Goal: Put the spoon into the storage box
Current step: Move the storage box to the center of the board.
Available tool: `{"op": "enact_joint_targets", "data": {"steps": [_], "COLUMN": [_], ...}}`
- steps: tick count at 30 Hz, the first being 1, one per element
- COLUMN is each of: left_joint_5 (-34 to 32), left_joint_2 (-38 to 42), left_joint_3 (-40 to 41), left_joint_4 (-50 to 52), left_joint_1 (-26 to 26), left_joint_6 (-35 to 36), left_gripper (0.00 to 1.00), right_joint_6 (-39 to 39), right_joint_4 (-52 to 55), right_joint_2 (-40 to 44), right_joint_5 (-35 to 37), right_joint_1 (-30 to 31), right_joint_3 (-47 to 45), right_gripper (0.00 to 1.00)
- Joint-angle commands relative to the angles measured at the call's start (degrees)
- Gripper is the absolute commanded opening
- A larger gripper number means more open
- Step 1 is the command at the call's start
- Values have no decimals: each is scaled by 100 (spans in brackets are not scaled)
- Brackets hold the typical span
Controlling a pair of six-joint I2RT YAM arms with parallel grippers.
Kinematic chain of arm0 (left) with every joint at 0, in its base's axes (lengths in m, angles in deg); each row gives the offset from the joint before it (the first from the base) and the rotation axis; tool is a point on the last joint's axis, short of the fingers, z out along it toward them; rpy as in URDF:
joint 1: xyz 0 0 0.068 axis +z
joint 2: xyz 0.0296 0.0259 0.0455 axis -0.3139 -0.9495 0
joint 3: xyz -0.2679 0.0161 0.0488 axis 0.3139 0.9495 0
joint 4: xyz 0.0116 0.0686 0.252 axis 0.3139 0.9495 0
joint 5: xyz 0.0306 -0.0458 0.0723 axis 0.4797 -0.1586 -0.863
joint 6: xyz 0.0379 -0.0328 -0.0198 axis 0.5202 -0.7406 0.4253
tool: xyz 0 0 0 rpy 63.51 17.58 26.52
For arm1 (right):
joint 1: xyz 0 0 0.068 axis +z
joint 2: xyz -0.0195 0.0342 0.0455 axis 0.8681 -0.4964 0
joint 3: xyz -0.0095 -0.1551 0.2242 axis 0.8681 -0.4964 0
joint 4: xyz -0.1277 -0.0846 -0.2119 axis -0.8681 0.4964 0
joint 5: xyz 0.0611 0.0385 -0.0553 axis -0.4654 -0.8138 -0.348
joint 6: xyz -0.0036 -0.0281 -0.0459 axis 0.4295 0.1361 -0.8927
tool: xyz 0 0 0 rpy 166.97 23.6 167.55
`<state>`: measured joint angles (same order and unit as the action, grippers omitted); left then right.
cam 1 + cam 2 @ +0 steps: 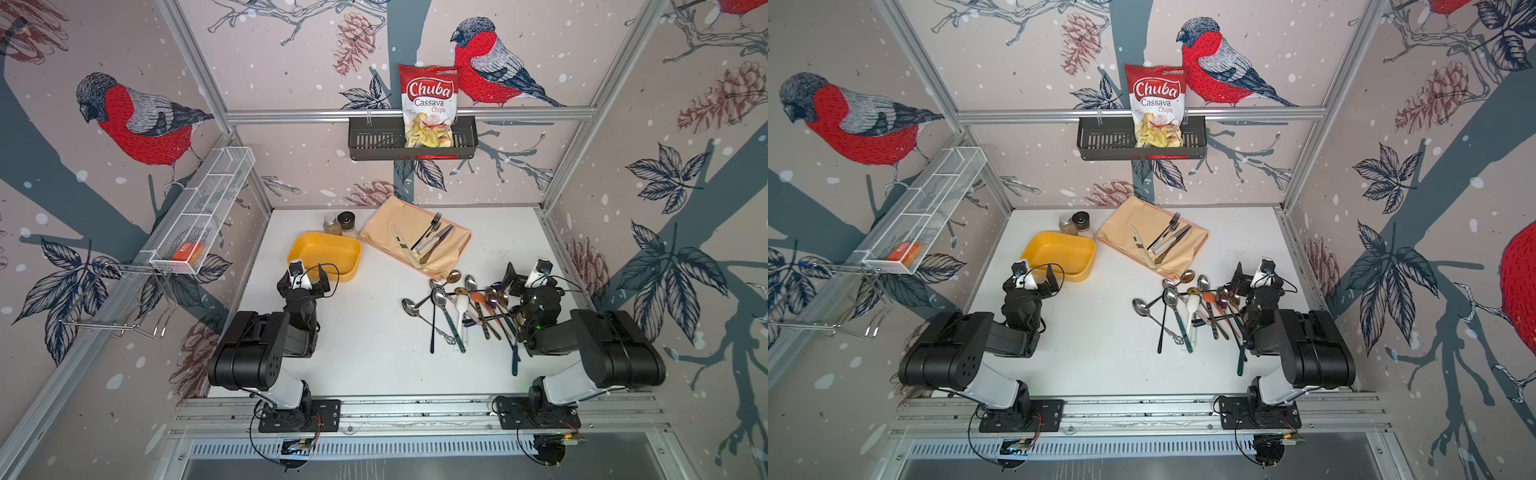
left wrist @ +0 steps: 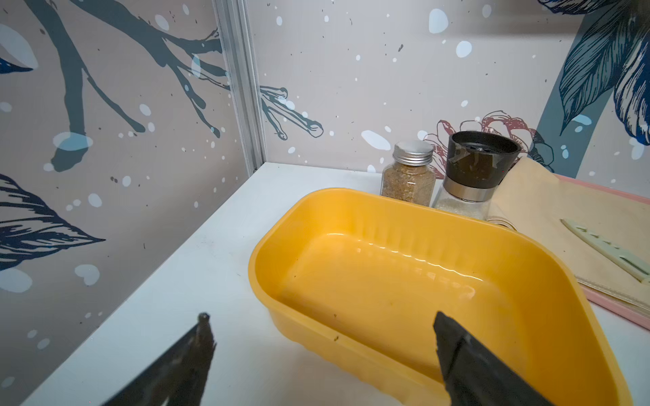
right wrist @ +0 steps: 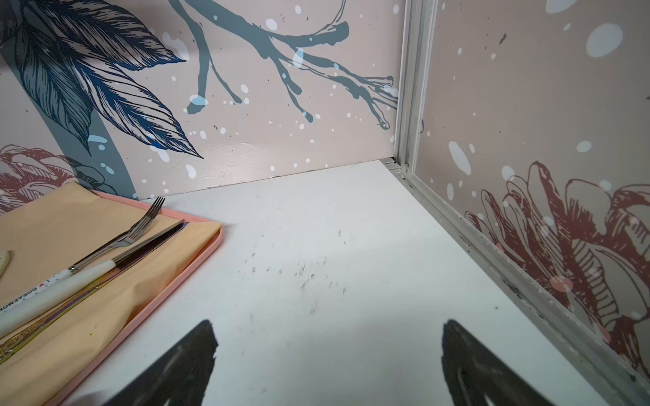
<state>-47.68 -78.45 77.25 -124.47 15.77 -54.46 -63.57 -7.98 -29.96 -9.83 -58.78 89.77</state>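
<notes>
Both my pairs of jaws stand wide and empty. The spoons (image 1: 439, 296) lie heaped right of centre in both top views, just left of my right jaws, the nearer pair, handles running mostly down the frame. The empty yellow box (image 1: 328, 249) sits left of centre, beside my left jaws.

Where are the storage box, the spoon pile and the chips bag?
storage box (image 2: 387, 281): left wrist view, bare floor inside.
spoon pile (image 1: 462, 303): in a top view, white bowl mid-pile.
chips bag (image 1: 429, 102): in a top view, printed front.
</notes>
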Motion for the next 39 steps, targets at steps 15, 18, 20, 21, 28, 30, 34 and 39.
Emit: {"op": "enact_joint_targets", "data": {"steps": [15, 18, 20, 21, 28, 30, 34, 39], "left_joint_5": [112, 117, 132, 140, -201, -491, -573, -500], "left_joint_2": [-2, 7, 15, 24, 973, 1515, 2473, 2421], "left_joint_3": [-45, -32, -12, 19, 170, -8, -909, -2817], "left_joint_4": [-34, -49, -78, -115, 359, 1059, 3233, 6974], "left_joint_1": [42, 48, 42, 44, -17, -88, -103, -117], "left_joint_6": [9, 5, 15, 29, 5, -27, -800, -2686], "left_gripper": [99, 99, 98, 98, 98, 98, 96, 91], "right_joint_6": [78, 106, 113, 150, 270, 296, 451, 399], "right_joint_4": [-89, -89, -110, -80, 2108, 3079, 5282, 7061], "right_joint_2": [27, 34, 47, 67, 1066, 1355, 1581, 1279], "right_joint_5": [-162, -228, -209, -107, 208, 160, -280, -742], "right_joint_1": [-78, -114, -117, -126, -146, -143, -119, 96], "right_joint_3": [6, -2, -20, -9, 798, 1233, 2495, 3874], "right_gripper": [100, 100, 100, 100, 100, 100, 100, 100]}}
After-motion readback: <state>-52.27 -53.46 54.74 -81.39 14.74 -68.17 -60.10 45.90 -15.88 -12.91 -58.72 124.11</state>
